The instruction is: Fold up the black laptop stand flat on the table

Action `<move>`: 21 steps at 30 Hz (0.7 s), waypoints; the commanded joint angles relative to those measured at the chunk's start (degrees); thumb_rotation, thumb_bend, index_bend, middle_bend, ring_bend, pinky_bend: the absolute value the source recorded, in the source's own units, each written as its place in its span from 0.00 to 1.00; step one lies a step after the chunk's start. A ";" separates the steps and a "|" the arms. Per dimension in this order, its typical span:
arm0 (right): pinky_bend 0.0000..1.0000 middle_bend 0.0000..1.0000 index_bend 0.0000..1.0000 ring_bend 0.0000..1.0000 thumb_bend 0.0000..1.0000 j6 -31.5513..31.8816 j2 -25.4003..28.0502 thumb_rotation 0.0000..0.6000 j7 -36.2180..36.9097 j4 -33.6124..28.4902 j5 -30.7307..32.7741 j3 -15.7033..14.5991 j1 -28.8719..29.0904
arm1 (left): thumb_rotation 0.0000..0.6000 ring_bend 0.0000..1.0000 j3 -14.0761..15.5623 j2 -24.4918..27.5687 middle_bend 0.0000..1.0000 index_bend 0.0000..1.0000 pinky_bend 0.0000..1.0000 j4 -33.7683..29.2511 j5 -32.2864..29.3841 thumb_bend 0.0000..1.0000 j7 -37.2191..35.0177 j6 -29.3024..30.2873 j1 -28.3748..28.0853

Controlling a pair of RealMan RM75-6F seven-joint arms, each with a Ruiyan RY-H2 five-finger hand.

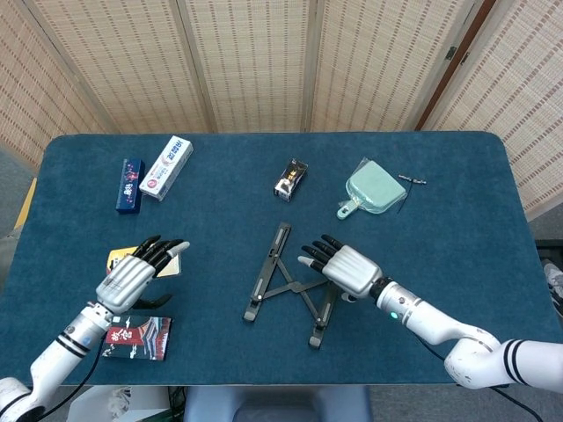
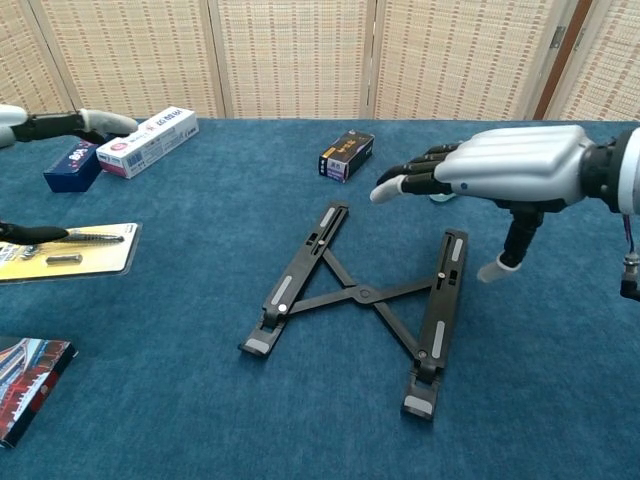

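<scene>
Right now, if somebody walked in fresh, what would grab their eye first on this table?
The black laptop stand lies spread open in an X at the middle of the blue table. The right hand hovers open above its right rail, touching nothing. At the left edge the left hand hangs open over a yellow blister card.

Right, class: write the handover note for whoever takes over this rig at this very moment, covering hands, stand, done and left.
Left hand: open, holding nothing, above the yellow razor pack.
Right hand: open, fingers spread, held above the stand's right rail, gripping nothing.
Black laptop stand: mid-table, lying low on the cloth, its two rails splayed apart and joined by crossed struts.
Done: stand appears lowered flat.
Left: probably push the rails together to finish the fold.
</scene>
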 commanded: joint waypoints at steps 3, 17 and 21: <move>0.00 0.00 0.00 0.00 0.03 1.93 -3.35 1.00 -5.56 3.05 2.18 -0.21 -2.95 | 1.00 0.11 -1.59 -4.18 0.08 0.00 0.01 4.54 -1.77 0.24 -1.11 -3.30 -3.77; 0.00 0.00 0.00 0.00 0.03 4.15 -10.32 1.00 -13.15 10.86 6.71 1.31 -6.77 | 1.00 0.10 -4.67 -13.21 0.06 0.00 0.01 13.26 -10.47 0.24 1.12 -8.07 -8.45; 0.00 0.00 0.00 0.00 0.03 4.66 -11.78 1.00 -15.14 11.42 8.76 2.35 -7.44 | 1.00 0.09 -5.28 -15.52 0.05 0.00 0.01 14.98 -12.78 0.24 2.73 -9.22 -9.45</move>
